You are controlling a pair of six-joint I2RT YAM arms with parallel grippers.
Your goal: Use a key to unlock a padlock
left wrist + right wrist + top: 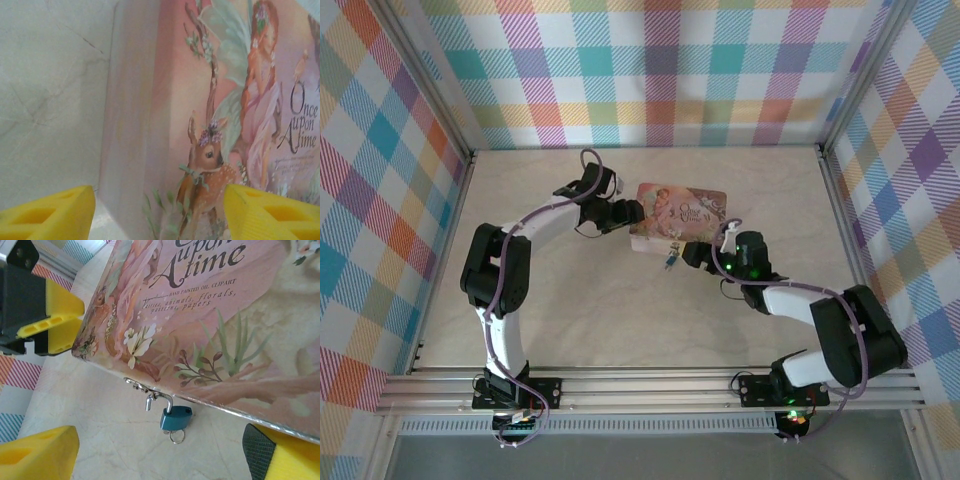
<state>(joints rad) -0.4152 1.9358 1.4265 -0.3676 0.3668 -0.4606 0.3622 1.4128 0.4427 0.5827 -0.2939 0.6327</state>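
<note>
The padlock (176, 418) is a tiny blue body with a silver shackle, hanging from the hasp on the pink box's front edge. One shackle end stands free of the body. A key ring (176, 436) sticks out beneath it. From above, the padlock (669, 262) lies just below the box. My right gripper (160, 452) is open, with its yellow fingers (40, 452) wide on either side below the padlock and nothing between them. At the box's left end, my left gripper (160, 212) is open and straddles the box's corner, with a small gap at its left finger (55, 215).
The pink illustrated box (678, 212) lies flat on the pale marble tabletop (590, 310) near the middle. Checked walls close in the back and both sides. In the right wrist view the left gripper's yellow finger (55, 315) sits by the box's corner.
</note>
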